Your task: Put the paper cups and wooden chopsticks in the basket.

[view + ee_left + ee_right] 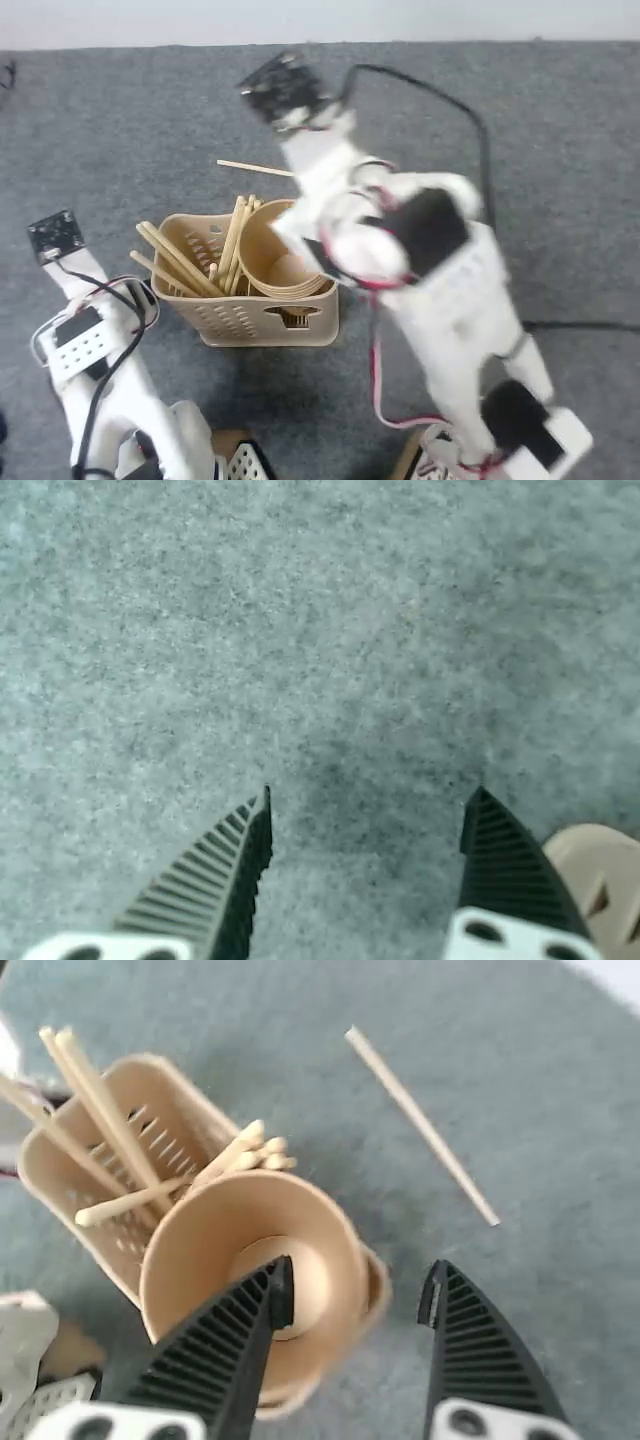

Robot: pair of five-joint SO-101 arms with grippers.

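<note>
The right hand (360, 1265) is hanging over the basket (80, 1180) with its ribbed jaws standing partly open and holding nothing. The jaws are framing the cups (250, 1260), which are sitting nested and mouth up in one end of the basket. Beside the cups, a bunch of chopsticks (245, 1150) is leaning in the basket with the ends poking above the rim. Beyond the basket and well apart from it, one loose chopstick (420, 1125) is lying flat on the surface (120, 120). It looks like the only piece left to go in.

The left hand (372, 792) is gaping open and likewise empty. It is pointing down at bare surface, with a corner of the basket showing just beside one jaw.

The loose chopstick is probably going to handle as a light, stiff, thin stick. Taking it near the middle, with the jaws closing across its width, should stop it from tipping or swinging. Because it is lying flat on a soft covering, the tips will likely need to press down on either side of it. A glancing touch could roll or flick it away. The cups are thin-walled and would be crushing easily under a hard squeeze, but they are already in place.

The surface is wearing a grey, felt-like covering that should be giving some grip. In the high view, a pale strip is running along its far edge. A black cable (470, 110) is looping across the surface by the right arm, away from the loose chopstick.
</note>
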